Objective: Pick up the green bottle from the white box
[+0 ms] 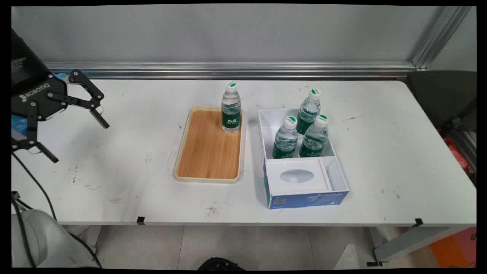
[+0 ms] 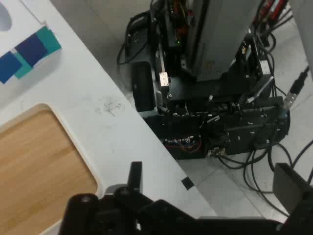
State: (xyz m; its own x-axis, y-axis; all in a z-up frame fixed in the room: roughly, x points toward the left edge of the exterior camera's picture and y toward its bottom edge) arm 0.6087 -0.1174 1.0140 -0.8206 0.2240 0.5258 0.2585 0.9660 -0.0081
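Note:
My gripper [image 1: 77, 140] hangs above the table's left side, open and empty, its black fingers [image 1: 99, 118] spread wide. It is well left of a wooden tray [image 1: 207, 154]. One water bottle [image 1: 231, 109] with a green label stands upright at the tray's far right corner. Right of the tray is a white and blue box [image 1: 306, 199] with three more bottles [image 1: 285, 138] upright in its far compartment. In the hand view the gripper [image 2: 212, 172] looks past the tray's corner [image 2: 36, 159] and the box's corner [image 2: 27, 53] toward the table's near edge.
The white table [image 1: 125, 190] is scuffed, with black tape marks on its near edge. A metal rail runs along the wall behind. A dark chair [image 1: 443, 97] stands at the far right. Beyond the table's edge, the hand view shows electronics and cables [image 2: 220, 112] on the floor.

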